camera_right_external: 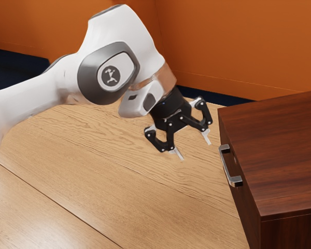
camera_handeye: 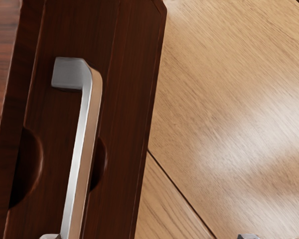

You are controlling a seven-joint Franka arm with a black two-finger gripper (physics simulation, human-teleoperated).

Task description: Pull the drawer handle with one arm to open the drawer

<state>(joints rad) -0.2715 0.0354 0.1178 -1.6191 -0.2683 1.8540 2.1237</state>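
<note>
A dark wooden cabinet (camera_right_external: pixel 280 140) stands at the exterior view's right, its drawer front (camera_right_external: pixel 237 192) facing the arm and flush with the body. A silver bar handle (camera_right_external: pixel 230 165) runs along that front. My gripper (camera_right_external: pixel 193 147) hovers above the table a short way to the left of the handle, open, with nothing between its white-tipped fingers (camera_right_external: pixel 178 153). In the wrist view the handle (camera_handeye: pixel 82 149) lies close ahead on the drawer front (camera_handeye: pixel 124 124).
A light wooden table (camera_right_external: pixel 93 171) spreads under the arm, with a seam running across it. Orange walls (camera_right_external: pixel 238 41) rise behind, above a dark blue floor strip (camera_right_external: pixel 15 65). Open tabletop lies between my gripper and the cabinet.
</note>
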